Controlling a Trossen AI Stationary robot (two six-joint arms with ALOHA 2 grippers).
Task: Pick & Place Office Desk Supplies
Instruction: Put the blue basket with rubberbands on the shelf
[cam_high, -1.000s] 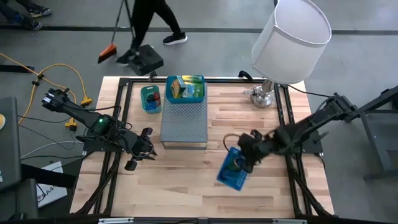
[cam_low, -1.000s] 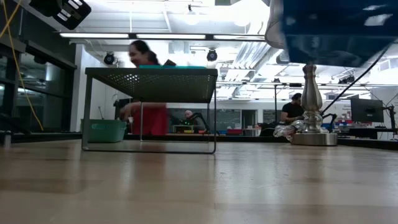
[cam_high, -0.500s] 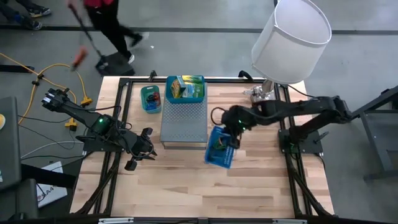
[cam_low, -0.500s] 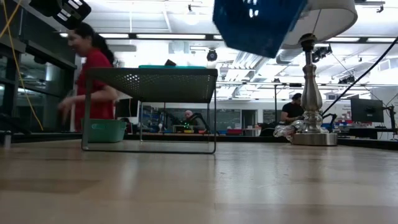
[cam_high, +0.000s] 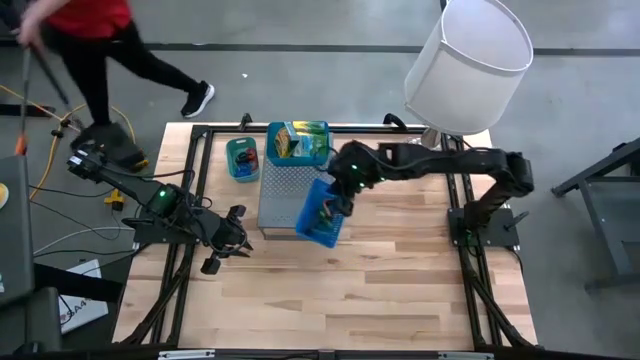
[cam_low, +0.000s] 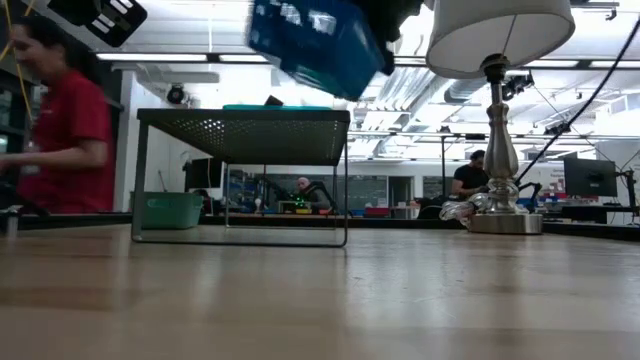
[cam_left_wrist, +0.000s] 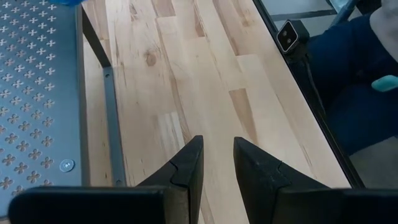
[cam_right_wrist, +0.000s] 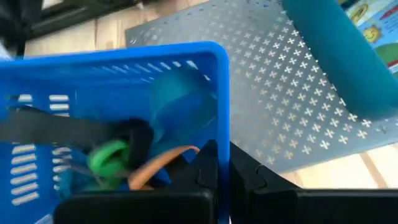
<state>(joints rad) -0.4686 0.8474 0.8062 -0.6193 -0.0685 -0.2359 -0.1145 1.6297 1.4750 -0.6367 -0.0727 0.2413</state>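
While the left end effector (cam_high: 237, 238) waits narrowly parted, the right end effector (cam_high: 340, 203) clamps a blue basket's (cam_high: 320, 212) rim above the grey perforated box (cam_high: 295, 190).

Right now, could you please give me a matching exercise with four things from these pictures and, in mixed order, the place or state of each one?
Things:
1. blue basket
2. teal bin
3. lamp
4. left gripper

Places or states:
A. stands at the far right corner of the table
B. hangs empty over bare wood, left of the grey shelf
C. held tilted in the air by the right gripper
D. sits on the far end of the grey shelf

Pairs: 1-C, 2-D, 3-A, 4-B
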